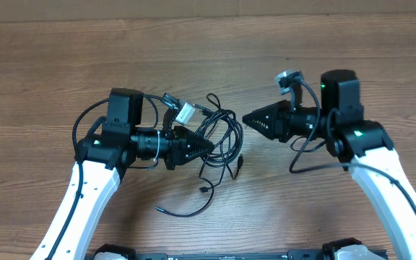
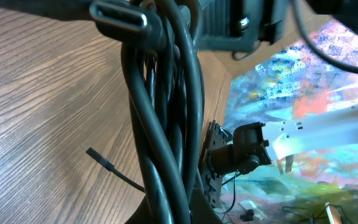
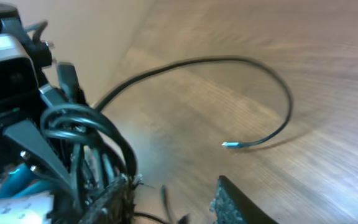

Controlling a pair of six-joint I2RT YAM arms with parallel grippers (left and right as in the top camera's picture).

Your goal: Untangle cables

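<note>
A small white camera [image 1: 185, 113] sits on the left gripper's wrist. The left arm reaches rightward, its pincer [image 1: 209, 146] clamped on the tangled bundle at the middle of the worktop [image 1: 193, 50]; loose plug ends trail toward the near edge. The right arm points leftward, its pincer [image 1: 248, 120] narrowly parted and empty, just beside the bundle. The worktop is brown wood grain.

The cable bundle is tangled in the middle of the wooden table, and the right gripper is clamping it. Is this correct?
Not quite: the left gripper is clamping the cable bundle, not the right gripper, which holds nothing. The overhead view shows it. The rest is right.
</note>
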